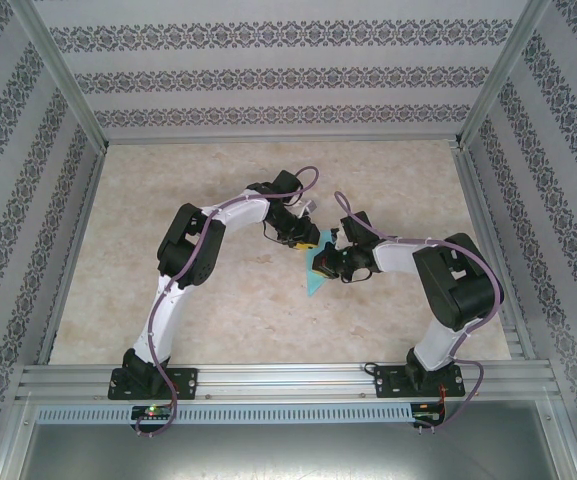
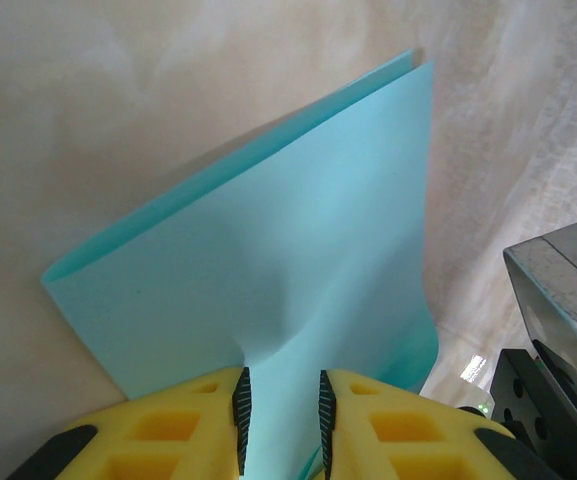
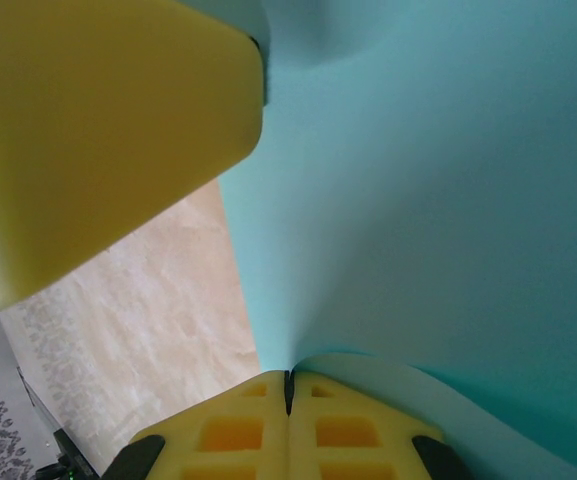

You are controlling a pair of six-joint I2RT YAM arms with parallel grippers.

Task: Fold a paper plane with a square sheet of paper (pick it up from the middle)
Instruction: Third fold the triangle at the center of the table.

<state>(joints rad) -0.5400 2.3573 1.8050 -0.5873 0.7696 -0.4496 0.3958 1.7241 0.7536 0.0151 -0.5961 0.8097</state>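
Lying between the two arms is the paper (image 1: 317,268), a folded turquoise sheet resting on the table (image 1: 218,300). The right gripper (image 3: 289,380) has its pads pressed tight together on one edge. In its wrist view the sheet fans up and away from that pinch, spreading above and to the right of it. Just beside the right gripper sits the left gripper (image 2: 281,385). Its pads stand a little apart with paper running between them, puckered right at the tips. Whether that is a real grip, I cannot tell. From that side the sheet stretches out doubled, two layers lying close, far corner pointing away.
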